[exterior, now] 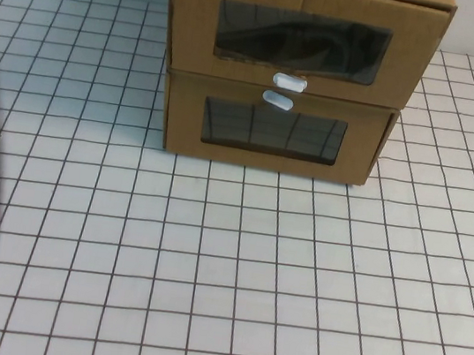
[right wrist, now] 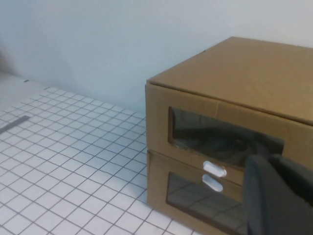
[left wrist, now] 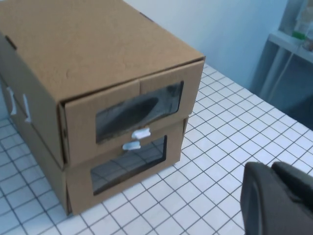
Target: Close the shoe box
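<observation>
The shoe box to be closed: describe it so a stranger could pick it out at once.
At the far edge of the gridded table two brown cardboard boxes are stacked. The shoe box is the upper one, above the lower box. Its white pull tab sits at the front's bottom edge, while the lower box's sits at the top.

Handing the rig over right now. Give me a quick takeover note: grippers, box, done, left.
Left gripper: shows only in its wrist view, off the front of the boxes, touching nothing.
Right gripper: the same, in front of the boxes and clear of them.
Neither shows in the high view.
Brown cardboard drawer-style shoe box, with a small white pull tab at its front's bottom edge, sits on a similar cardboard box at the far side of the gridded white table.
Done: the shoe box is shut. The drawer front appears flush.
Left: nothing on the box.
</observation>
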